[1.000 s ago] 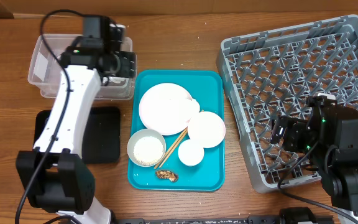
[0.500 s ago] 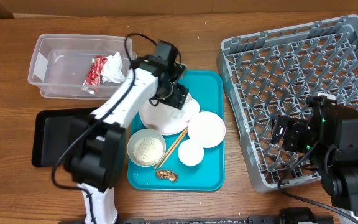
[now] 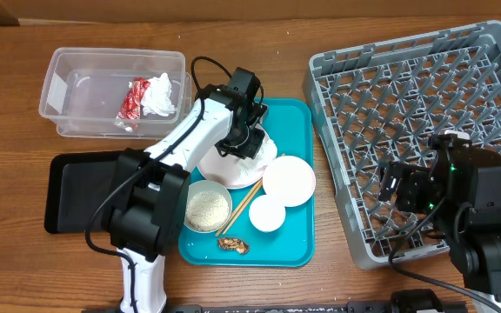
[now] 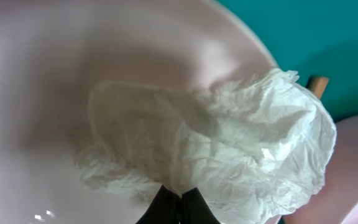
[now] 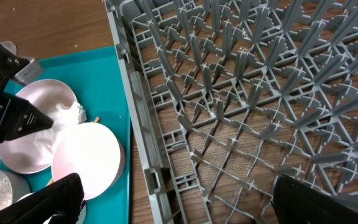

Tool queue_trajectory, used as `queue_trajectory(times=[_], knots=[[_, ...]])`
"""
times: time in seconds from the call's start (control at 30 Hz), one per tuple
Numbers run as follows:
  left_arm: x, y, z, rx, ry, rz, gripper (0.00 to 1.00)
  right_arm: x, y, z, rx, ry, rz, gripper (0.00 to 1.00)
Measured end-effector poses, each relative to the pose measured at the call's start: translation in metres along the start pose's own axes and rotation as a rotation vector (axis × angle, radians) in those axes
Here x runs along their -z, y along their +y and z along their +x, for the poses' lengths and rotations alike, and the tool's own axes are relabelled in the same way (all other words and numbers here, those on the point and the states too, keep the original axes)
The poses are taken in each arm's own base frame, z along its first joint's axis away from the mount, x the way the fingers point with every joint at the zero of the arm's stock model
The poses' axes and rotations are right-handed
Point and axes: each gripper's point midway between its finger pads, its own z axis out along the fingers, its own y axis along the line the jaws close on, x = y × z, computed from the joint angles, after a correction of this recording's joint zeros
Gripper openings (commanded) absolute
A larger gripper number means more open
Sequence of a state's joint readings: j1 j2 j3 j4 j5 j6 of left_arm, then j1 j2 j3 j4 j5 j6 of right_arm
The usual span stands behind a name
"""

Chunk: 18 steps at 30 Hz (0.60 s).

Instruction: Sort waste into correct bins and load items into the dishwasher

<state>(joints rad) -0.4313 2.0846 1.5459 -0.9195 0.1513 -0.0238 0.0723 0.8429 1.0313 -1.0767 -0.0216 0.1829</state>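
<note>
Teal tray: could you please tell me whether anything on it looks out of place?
Yes. A crumpled tissue lies on the large plate, waste among the dishes; the left gripper is pinched on it. A brown food scrap also sits loose on the tray by its near edge.

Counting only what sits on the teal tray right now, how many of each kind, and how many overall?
Plates: 1 (large plate)
Bowls: 3 (rice bowl, small white bowl, larger white bowl)
Chopstick pairs: 1 (chopsticks)
Waste pieces: 2 (crumpled napkin, food scrap)
Total: 7
</note>
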Motion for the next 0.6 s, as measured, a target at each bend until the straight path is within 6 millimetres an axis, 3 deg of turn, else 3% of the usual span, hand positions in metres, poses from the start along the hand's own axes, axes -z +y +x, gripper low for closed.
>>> queue_trajectory(times=[0.13, 0.3, 0.37, 0.4, 0.47, 0.53, 0.57, 0.6], knots=[[0.013, 0.018, 0.007, 0.029, 0.017, -0.054, 0.04, 0.000, 0.000, 0.002, 0.000, 0.008, 0.002, 1.00], [0.098, 0.067, -0.022, 0.125, -0.235, -0.127, 0.04, 0.000, -0.001, 0.002, 0.000, 0.008, 0.002, 1.00], [0.141, 0.100, -0.027, 0.191, -0.350, -0.175, 0.04, 0.000, 0.000, 0.002, 0.000, 0.008, 0.002, 1.00], [0.169, 0.125, -0.027, 0.244, -0.423, -0.216, 0.04, 0.000, -0.001, 0.002, 0.000, 0.008, 0.002, 1.00], [0.189, 0.159, -0.022, 0.314, -0.479, -0.259, 0.04, 0.000, -0.001, 0.002, 0.000, 0.008, 0.003, 1.00], [0.191, 0.182, -0.016, 0.364, -0.481, -0.284, 0.13, 0.000, -0.001, 0.002, -0.001, 0.008, 0.002, 1.00], [0.193, 0.190, -0.015, 0.379, -0.492, -0.293, 0.28, 0.000, 0.000, 0.002, 0.000, 0.008, 0.002, 1.00], [0.196, 0.198, -0.015, 0.394, -0.505, -0.301, 0.36, 0.000, -0.001, 0.002, 0.000, 0.008, 0.002, 1.00]])
